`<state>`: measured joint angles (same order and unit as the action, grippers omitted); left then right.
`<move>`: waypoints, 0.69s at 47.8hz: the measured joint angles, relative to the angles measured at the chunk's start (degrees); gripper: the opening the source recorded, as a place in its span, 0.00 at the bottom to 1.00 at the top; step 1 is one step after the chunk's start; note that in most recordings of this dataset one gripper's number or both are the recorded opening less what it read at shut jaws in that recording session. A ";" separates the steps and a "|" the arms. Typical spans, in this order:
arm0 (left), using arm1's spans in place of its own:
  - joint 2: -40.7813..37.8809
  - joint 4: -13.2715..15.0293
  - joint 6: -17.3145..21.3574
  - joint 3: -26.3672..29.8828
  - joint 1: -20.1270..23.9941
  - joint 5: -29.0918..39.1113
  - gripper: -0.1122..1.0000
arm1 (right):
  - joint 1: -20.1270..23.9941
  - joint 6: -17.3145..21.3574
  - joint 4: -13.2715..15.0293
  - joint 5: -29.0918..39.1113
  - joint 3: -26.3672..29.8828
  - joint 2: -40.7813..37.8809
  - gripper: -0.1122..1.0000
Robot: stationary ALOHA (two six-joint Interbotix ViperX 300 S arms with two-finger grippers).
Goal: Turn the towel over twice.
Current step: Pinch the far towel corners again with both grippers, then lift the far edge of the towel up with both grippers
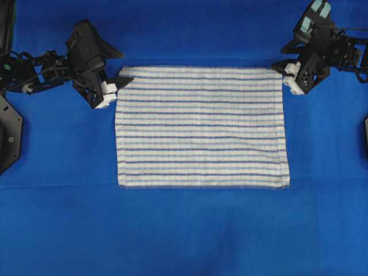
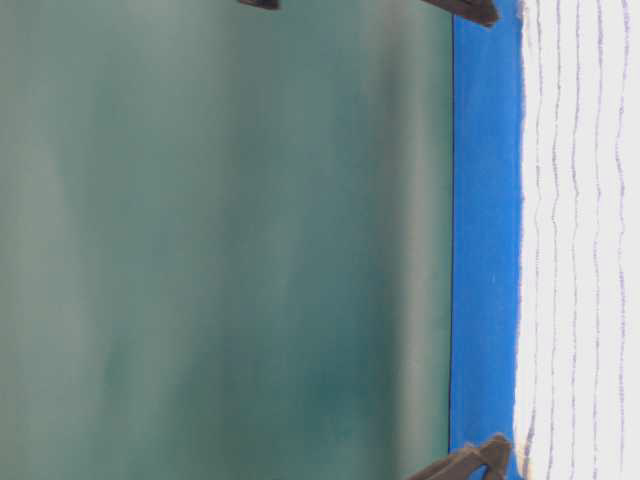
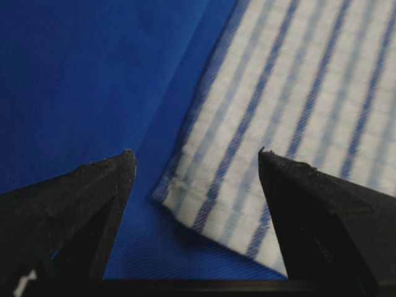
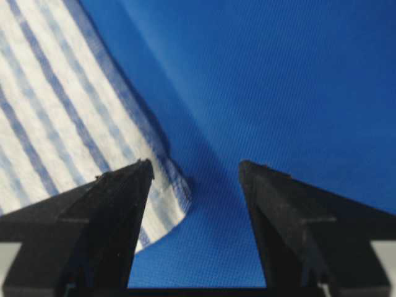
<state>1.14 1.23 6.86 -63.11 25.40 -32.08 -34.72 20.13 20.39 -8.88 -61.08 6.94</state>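
Towel (image 1: 201,127) lies spread flat and unfolded on the blue table cover (image 1: 184,230), roughly in the middle of the worktop and somewhat nearer its far edge, stripes running across. No fold, lift or wrinkle shows in the overhead view, so, as far as the pictures tell, neither turn is under way and the cloth rests untouched; whether one turn is already behind it cannot be read from how it lies. The left gripper (image 1: 118,87) sits at the towel's far left corner with its jaws spread wide; from the left wrist view that corner lies between the two black fingertips (image 3: 114,170), not pinched. The right gripper (image 1: 286,73) sits at the far right corner, jaws likewise wide, and its wrist view shows the corner, slightly curled, just beside one fingertip and free of any grip. Judging by this, the step in hand is closing on both far corners to begin a flip.
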 measured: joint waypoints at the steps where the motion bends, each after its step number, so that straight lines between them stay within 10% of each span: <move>1: -0.53 0.00 0.00 0.00 0.18 -0.09 0.78 | 0.00 -0.09 -0.09 -0.26 0.09 -0.44 0.66; 12: -5.27 0.00 0.00 1.14 1.49 -0.44 0.76 | -0.18 -0.35 0.00 -1.41 0.88 -5.63 0.66; 18: -6.33 0.00 0.00 2.02 1.67 0.09 0.57 | -0.26 -0.35 0.00 -1.49 1.23 -6.06 0.64; 27: -6.86 0.00 0.00 2.99 1.67 2.64 0.14 | -0.18 -1.14 0.00 -1.58 1.23 -6.15 0.28; 33: -6.86 0.00 0.09 3.08 1.93 4.75 0.13 | -0.18 -1.32 0.09 -1.49 1.23 -6.06 0.14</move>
<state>-5.71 1.23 6.94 -60.03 27.33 -27.33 -34.89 18.81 20.48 -10.37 -59.85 0.88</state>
